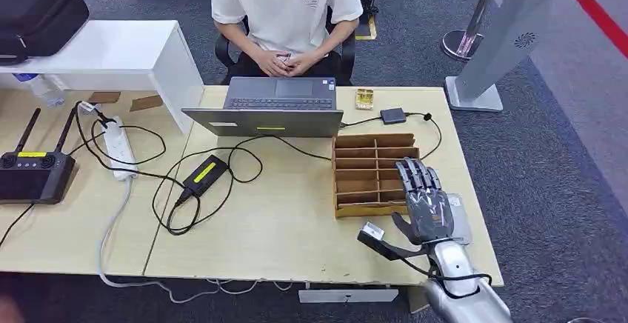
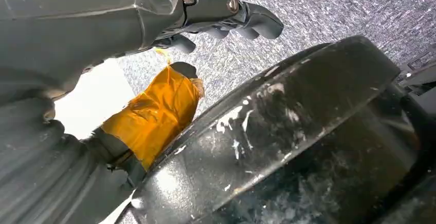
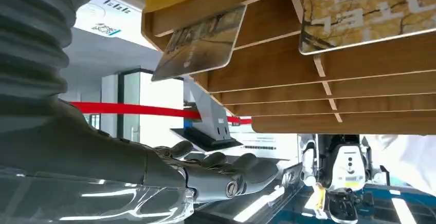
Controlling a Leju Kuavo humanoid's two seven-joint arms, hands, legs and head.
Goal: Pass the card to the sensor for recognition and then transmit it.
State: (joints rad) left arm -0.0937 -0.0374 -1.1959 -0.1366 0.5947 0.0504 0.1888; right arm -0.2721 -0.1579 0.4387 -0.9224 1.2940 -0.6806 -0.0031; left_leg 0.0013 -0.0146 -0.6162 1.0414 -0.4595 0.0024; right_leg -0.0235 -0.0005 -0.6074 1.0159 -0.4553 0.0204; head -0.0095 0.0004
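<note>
My right hand [image 1: 422,198] lies flat with its fingers stretched out, just off the right side of the wooden card rack [image 1: 369,175]. It holds nothing. Under its palm a pale grey flat device [image 1: 461,219] lies on the table. In the right wrist view the rack's slats [image 3: 329,75] sit close, with one patterned card [image 3: 200,41] leaning out of a slot and a second card [image 3: 367,11] in another. The fingers [image 3: 226,171] reach out beside them, empty. My left hand [image 2: 226,13] hangs over carpet, its thumb wrapped in orange tape [image 2: 154,113], holding nothing.
A person sits behind the table with hands folded [image 1: 285,62]. A laptop [image 1: 275,108], a small black box on a cable [image 1: 393,115], a gold packet [image 1: 363,98], a power brick [image 1: 204,173] and loose cables lie on the table. A remote [image 1: 33,171] sits at the left.
</note>
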